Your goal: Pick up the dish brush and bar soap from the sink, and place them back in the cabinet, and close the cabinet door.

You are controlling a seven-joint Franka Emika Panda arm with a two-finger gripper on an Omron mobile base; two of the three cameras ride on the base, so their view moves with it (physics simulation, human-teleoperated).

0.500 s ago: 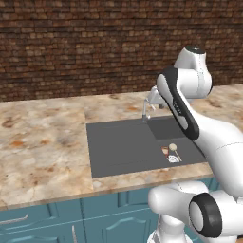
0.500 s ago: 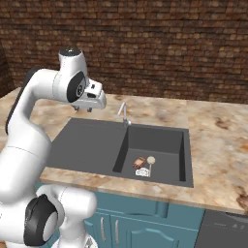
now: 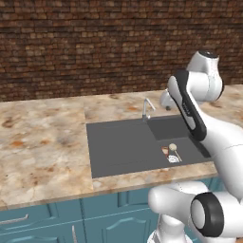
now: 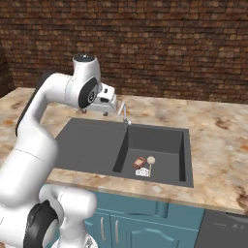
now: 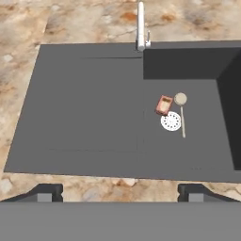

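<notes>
Marbled table [image 3: 42, 142] stretches away on the left, under a brick wall [image 3: 95, 47], and the dark grey sink [image 3: 118, 142] is set into it. The shallow left half of the sink lies bare. A small silver faucet [image 3: 146, 108] stands at its far edge, at the step down to the deeper right section.

On the floor of that deeper section lie the task's two things, close together. The bar soap [image 5: 164, 104] is on the left, a reddish-brown block just beside a white drain disc [image 5: 171, 121]. The dish brush [image 5: 182, 117] is to its right, its round cream head at the far end and its thin handle running back toward the near wall, past the right of the disc. Neither has moved in the last half second.

What has changed is the robot. Its white arm [image 3: 190, 102], on the right of the left base view, has swung its hand a little further over the sink, toward the faucet. The end effector [image 5: 120, 192] hangs high above the basin and looks down into it, fingers spread wide with nothing between them.

That reads as the start of the reach for a first pick, most likely a descent toward the soap or the brush. Nothing is yet lifted, so returning both things to the cabinet and shutting the cabinet door are still to come. The soap is small and lies tight against the disc, and the brush handle is thin, so either grasp may need careful aim.
</notes>
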